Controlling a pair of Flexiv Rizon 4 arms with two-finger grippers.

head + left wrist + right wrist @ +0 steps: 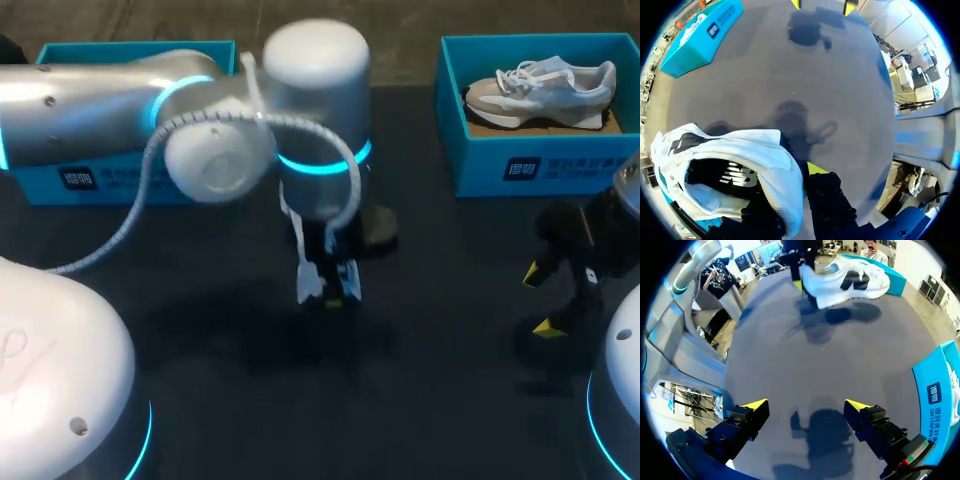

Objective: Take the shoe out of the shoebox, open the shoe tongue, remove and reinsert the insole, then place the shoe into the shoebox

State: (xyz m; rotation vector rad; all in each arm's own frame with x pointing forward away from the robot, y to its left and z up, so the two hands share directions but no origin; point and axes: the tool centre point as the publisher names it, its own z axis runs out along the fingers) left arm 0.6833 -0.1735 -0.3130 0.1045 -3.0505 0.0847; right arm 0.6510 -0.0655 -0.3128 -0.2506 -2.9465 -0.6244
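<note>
Above the middle of the bench (450, 300), the white shoe (845, 280) hangs clear of the surface, its collar pinched in the left end effector (795, 195). Nearer the bench's right side, the right end effector (806, 409) is spread wide, holding nothing. At the far right, a blue shoebox (540, 165) contains a second shoe (545, 90).

Furniture: a dark matte table (450, 340) is spreading across the whole scene | Light: bright light is washing its top to a paler grey in the wrist views | Shadows (827, 432): soft, blurred dark patches are lying on the tabletop in several places
</note>
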